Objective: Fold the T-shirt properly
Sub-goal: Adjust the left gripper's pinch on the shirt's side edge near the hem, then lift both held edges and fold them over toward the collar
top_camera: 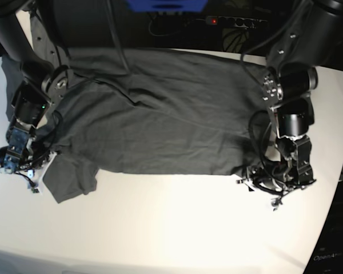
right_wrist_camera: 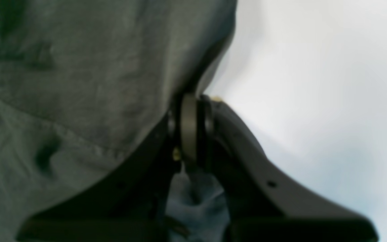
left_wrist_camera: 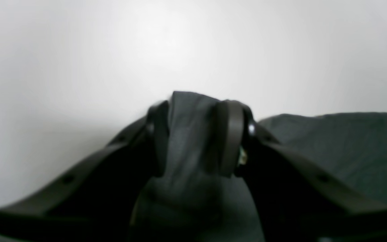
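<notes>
The T-shirt [top_camera: 160, 123] lies spread wide across the white desk [top_camera: 177, 222], its dark charcoal cloth wrinkled, reaching from my right arm on one side to my left arm on the other, with the far edge close to the back of the desk. One short sleeve [top_camera: 71, 180] sticks out toward the front near my right arm. My left jaws [left_wrist_camera: 197, 134] are closing on a bunched fold of the T-shirt [left_wrist_camera: 341, 148]: in the left wrist view a thick ridge of grey cloth stands up between the two pads and spills down below them, with more of the shirt lying flat off to one side and bare desk [left_wrist_camera: 113, 50] beyond. In the base view these left jaws [top_camera: 280, 181] sit low at the shirt's front corner, just at the cloth's edge. My right jaws [right_wrist_camera: 191, 134] are pressed together, pads nearly touching, pinching a thin edge of the T-shirt [right_wrist_camera: 62, 84]; in the right wrist view the cloth fills the space on one side of them and a little crumpled fabric shows below the pads, while the pale desk [right_wrist_camera: 314, 84] lies on the other side. In the base view my right jaws [top_camera: 14, 157] are down at the shirt's side edge, beside the sleeve. A black power strip [top_camera: 240, 21] with a red light sits behind the desk.
</notes>
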Robot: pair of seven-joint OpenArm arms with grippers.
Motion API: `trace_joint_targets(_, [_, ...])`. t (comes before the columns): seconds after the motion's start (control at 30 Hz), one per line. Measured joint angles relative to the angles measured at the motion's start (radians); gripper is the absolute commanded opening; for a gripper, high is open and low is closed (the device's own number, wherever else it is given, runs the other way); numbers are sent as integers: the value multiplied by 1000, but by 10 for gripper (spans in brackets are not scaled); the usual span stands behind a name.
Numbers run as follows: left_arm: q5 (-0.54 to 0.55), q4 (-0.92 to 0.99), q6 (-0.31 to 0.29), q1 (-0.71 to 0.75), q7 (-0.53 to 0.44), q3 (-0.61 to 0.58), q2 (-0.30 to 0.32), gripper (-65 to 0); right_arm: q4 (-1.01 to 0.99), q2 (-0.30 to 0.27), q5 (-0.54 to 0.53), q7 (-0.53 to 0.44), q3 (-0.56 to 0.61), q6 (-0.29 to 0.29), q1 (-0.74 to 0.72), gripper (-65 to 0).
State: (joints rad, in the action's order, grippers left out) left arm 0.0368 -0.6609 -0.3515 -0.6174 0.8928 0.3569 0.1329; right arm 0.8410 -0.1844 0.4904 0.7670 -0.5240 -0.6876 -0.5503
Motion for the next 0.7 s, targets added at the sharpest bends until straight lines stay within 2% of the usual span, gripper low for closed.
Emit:
trace_joint_targets(0.23, [10, 0, -4, 2, 25, 0, 0, -628, 0, 0, 0, 0, 0, 0, 0, -641])
trace_joint_targets(0.63, [16, -5, -4, 3, 34, 7, -3, -622, 0, 0, 0, 1, 3, 0, 0, -641])
trace_joint_targets(0.7, [39, -6, -48, 3, 43, 7, -3, -622, 0, 0, 0, 2, 5, 0, 0, -641])
